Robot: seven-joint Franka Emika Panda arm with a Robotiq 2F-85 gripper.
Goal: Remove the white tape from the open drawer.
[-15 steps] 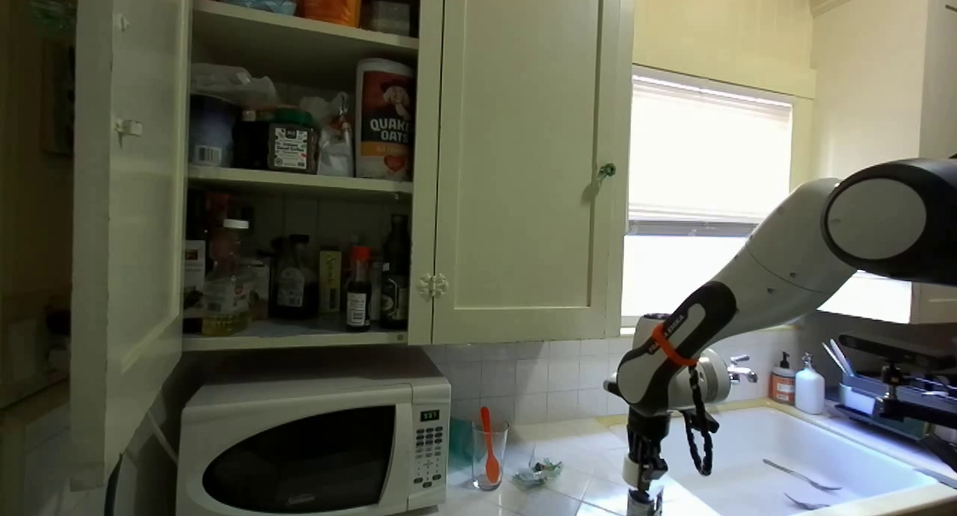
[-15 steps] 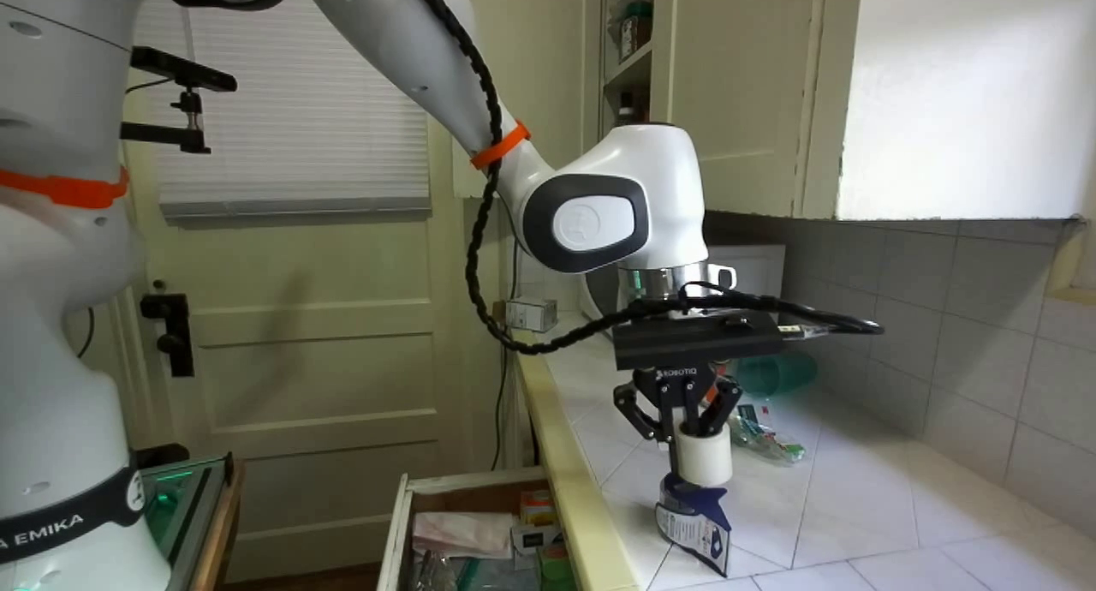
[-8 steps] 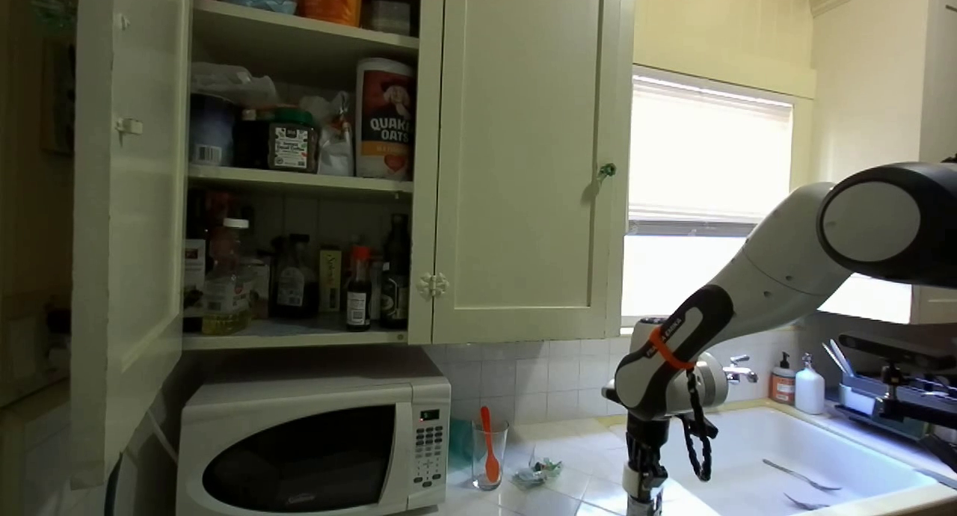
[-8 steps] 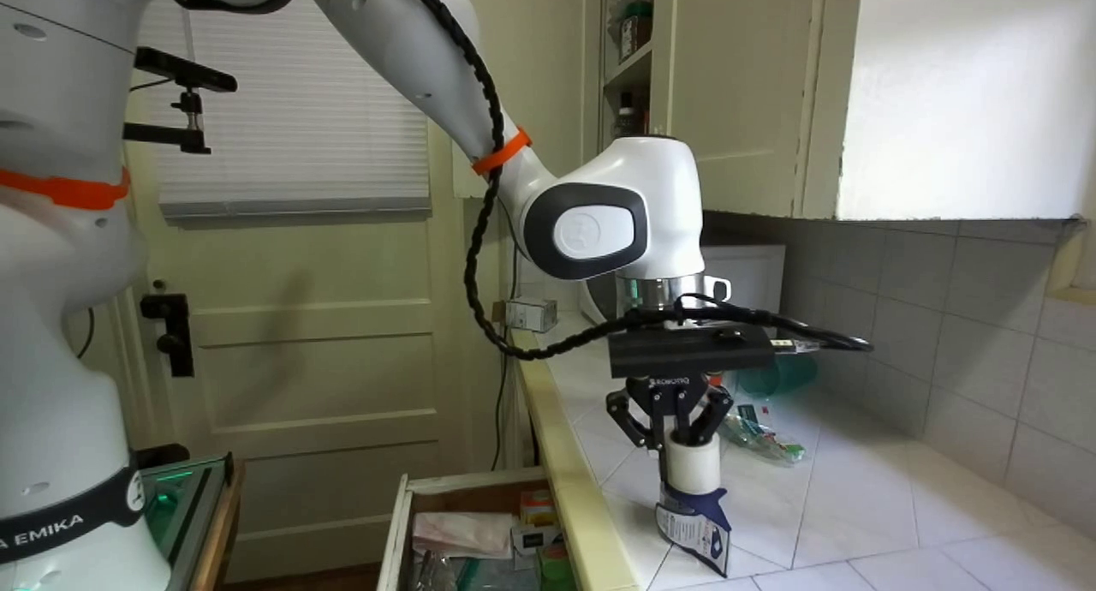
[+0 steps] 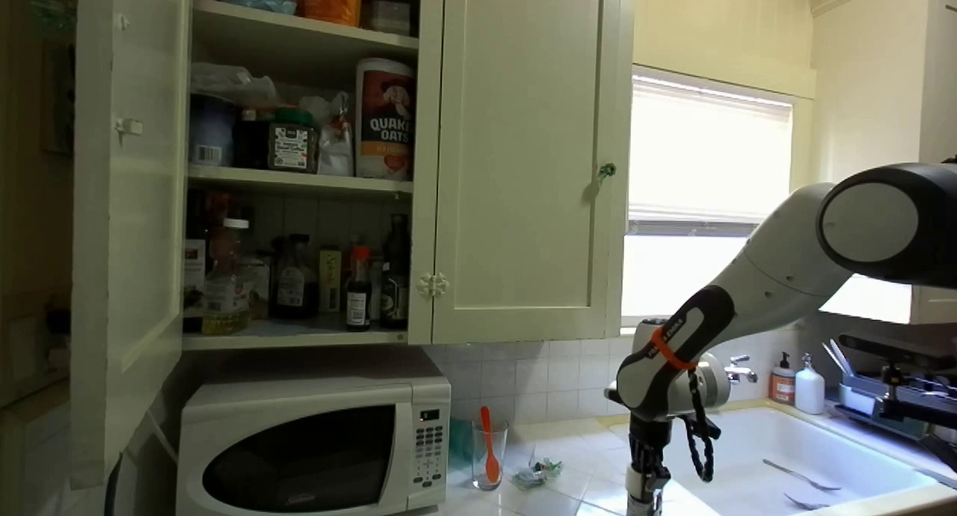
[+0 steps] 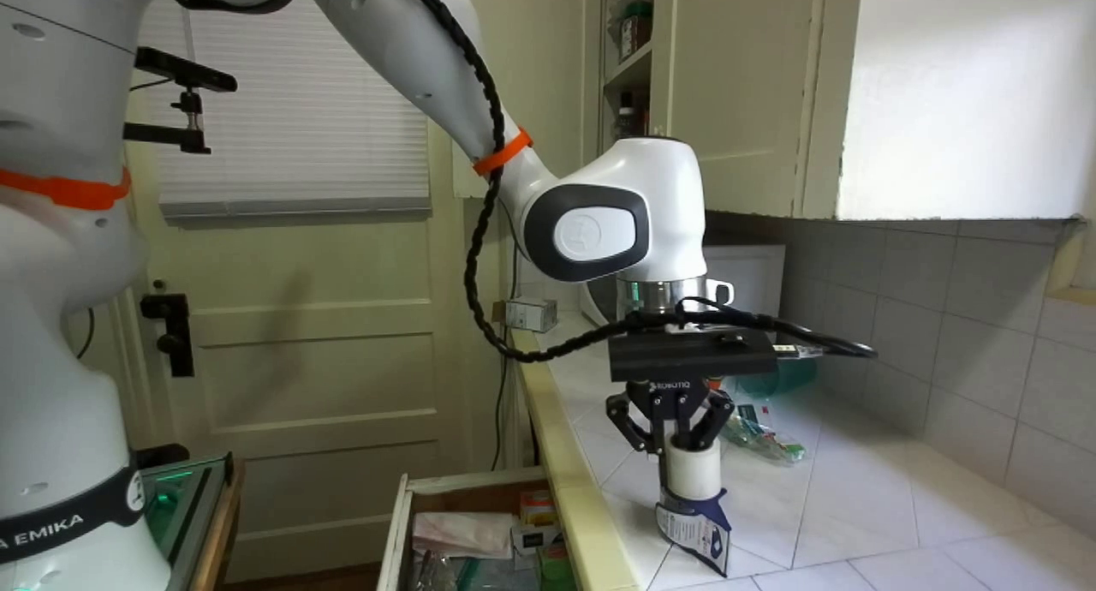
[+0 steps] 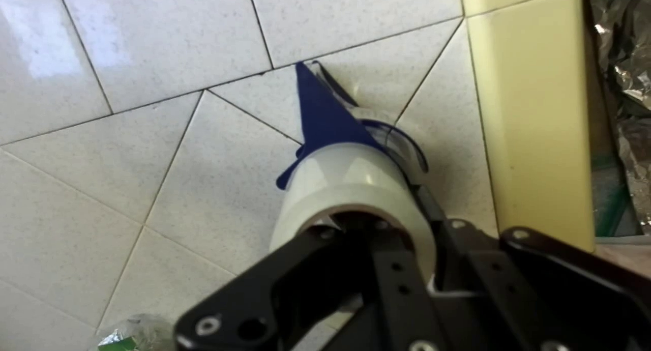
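A roll of white tape (image 6: 693,473) with a dark blue, printed piece attached stands on the tiled counter. It also shows in the wrist view (image 7: 346,170). My gripper (image 6: 676,454) points down at its upper end, shut on the roll's wall, with one finger inside the core and one outside. The fingers show in the wrist view (image 7: 407,224); their tips are partly hidden. The blue piece's lower edge rests on the counter. The open drawer (image 6: 473,481) lies below the counter edge, beside the tape, with cloth, boxes and bags inside.
The counter's yellow edge (image 6: 561,454) separates tape and drawer. A clear plastic packet (image 6: 766,437) and a teal cup (image 6: 775,374) lie behind the gripper. A glass with an orange spoon (image 5: 490,456) stands by the microwave (image 5: 314,441). The cabinet (image 6: 745,86) hangs above; the sink (image 5: 785,456) is alongside.
From one second ago my gripper and the tape roll have moved down and slightly sideways, and the roll is straighter. The blue piece has stayed put. Over the last half second almost nothing has moved.
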